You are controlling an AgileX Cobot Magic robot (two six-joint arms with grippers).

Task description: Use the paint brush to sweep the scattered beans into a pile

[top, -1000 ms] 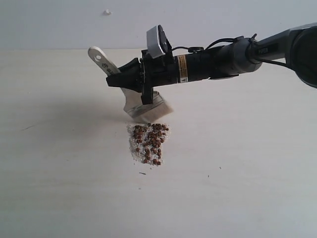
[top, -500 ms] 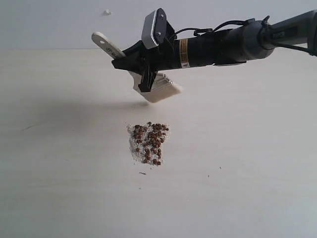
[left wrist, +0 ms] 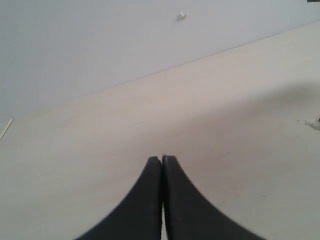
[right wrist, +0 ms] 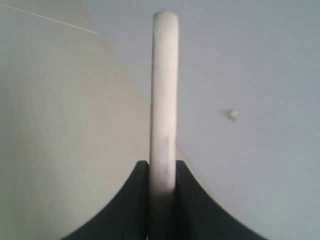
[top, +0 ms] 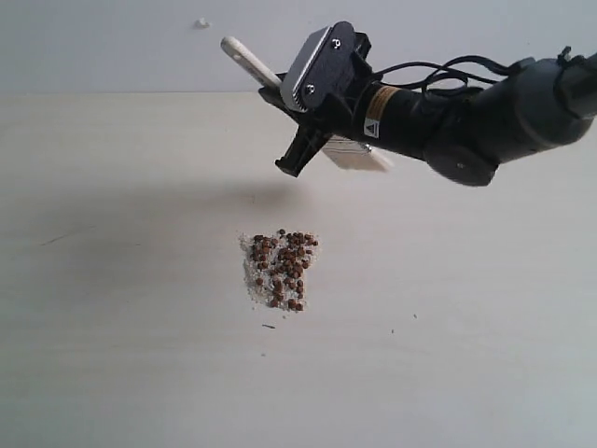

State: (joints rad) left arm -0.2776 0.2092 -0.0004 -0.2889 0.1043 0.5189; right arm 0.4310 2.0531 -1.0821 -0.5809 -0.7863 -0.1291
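Note:
The reddish-brown beans lie heaped with whitish grains in one small pile (top: 281,269) at the middle of the pale table. My right gripper (top: 297,149) hangs well above and behind the pile, shut on the paint brush. Its light handle (top: 247,58) pokes up to the left, and the pale bristles (top: 359,157) stick out under the arm, clear of the table. In the right wrist view the handle (right wrist: 164,95) stands edge-on between the two black fingers (right wrist: 137,192). My left gripper (left wrist: 162,159) is shut with nothing in it, over bare table; the exterior view does not show it.
The pale wooden table (top: 112,280) meets a white wall (top: 112,42) at the back. A small white speck (top: 201,22) sits on the wall. A few tiny dark specks (top: 269,327) lie in front of the pile.
My right gripper has lifted the brush off the table from behind the pile, raised it and carried it to the right, turning it flatter. The pile has not changed.

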